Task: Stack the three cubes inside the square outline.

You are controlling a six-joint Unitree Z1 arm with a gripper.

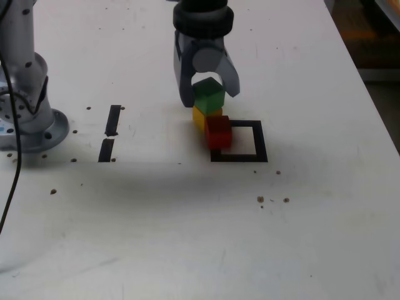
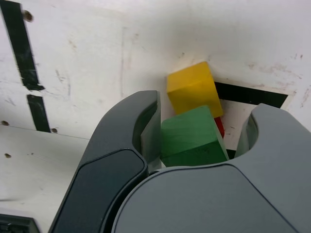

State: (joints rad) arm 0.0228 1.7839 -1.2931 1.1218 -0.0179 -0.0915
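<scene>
My gripper point(image 1: 209, 97) hangs over the left side of the square outline point(image 1: 260, 142), its two grey fingers shut on the green cube point(image 1: 209, 98), which sits raised above the table. Just below and behind it lies the yellow cube point(image 1: 199, 117), touching the red cube point(image 1: 219, 132), which rests on the outline's left edge. In the wrist view the green cube point(image 2: 192, 136) fills the space between the fingers point(image 2: 146, 121). Beyond it sits the yellow cube point(image 2: 192, 87). Only a sliver of the red cube point(image 2: 219, 127) shows beside the black outline point(image 2: 250, 94).
Two short black tape strips point(image 1: 113, 120) point(image 1: 106, 150) lie at the exterior view's left, near the arm's grey base point(image 1: 28, 119). Small dark specks point(image 1: 260, 199) dot the white table. The table's edge point(image 1: 375, 100) runs along the exterior view's right.
</scene>
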